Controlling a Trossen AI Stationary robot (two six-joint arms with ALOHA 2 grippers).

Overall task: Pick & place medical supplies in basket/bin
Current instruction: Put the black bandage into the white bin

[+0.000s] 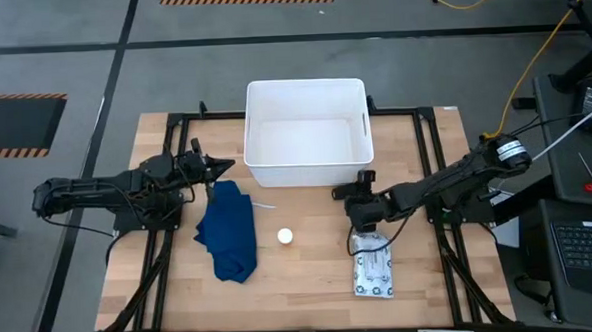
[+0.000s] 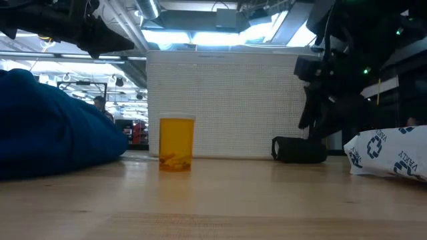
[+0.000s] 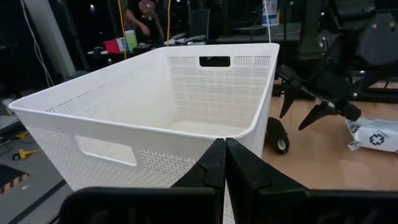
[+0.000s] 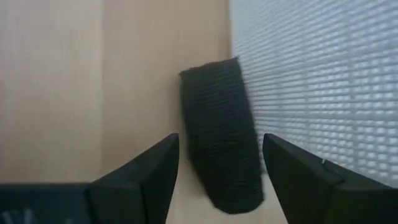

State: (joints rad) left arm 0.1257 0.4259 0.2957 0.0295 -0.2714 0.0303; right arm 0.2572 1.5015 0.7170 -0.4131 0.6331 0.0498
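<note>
Right gripper [image 4: 217, 168] spread wide, empty, fingers straddling small black cylinder [image 4: 221, 134] lying on its side against white tub [image 1: 308, 131] wall, near table's centre. Judgement: lower squarely, keep far finger clear of tub wall, close across cylinder's middle so it can't roll. Left gripper [image 3: 224, 163] pinched closed, waiting by tub's left corner

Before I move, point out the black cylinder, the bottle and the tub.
black cylinder [image 4: 221, 134], right wrist view, middle of its ribbed side.
bottle [image 2: 177, 144], low view, middle of its orange body.
tub [image 1: 303, 85], high view, far rim.
</note>
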